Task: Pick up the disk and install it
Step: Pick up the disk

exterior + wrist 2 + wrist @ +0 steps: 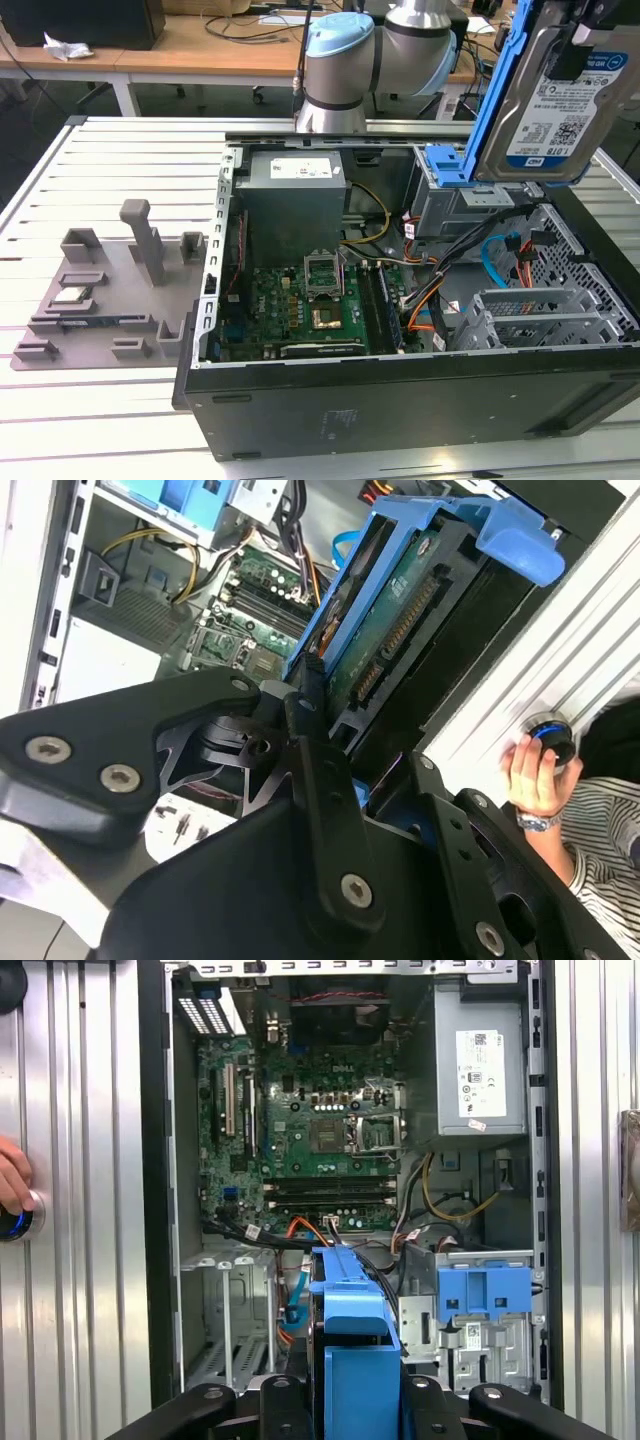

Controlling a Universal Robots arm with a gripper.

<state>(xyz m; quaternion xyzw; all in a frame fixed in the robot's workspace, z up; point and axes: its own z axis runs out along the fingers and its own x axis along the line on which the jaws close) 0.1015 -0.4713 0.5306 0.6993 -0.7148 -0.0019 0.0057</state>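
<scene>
The disk (pixel 560 95), silver with a white-and-blue label and blue carrier rails, hangs upright above the open computer case (pixel 400 400), at the exterior view's right. My gripper (pixel 355 1410) is shut on it. In the second wrist view the black fingers (pixel 300 730) clamp the disk (pixel 390 630), whose green circuit side faces the camera. In the first wrist view the disk's blue carrier edge (pixel 355 1330) hovers over the case's cables, between an empty grey bay (pixel 230 1310) and the blue-latched drive cage (pixel 485 1295).
Inside the case are a motherboard (pixel 300 300), a grey power supply (pixel 295 195) and orange and blue cables (pixel 495 265). A grey fixture tray (pixel 100 310) holding a small silver chip (pixel 72 295) lies at the exterior view's left. A person's hand (pixel 535 770) rests on a blue-ringed button (pixel 15 1222).
</scene>
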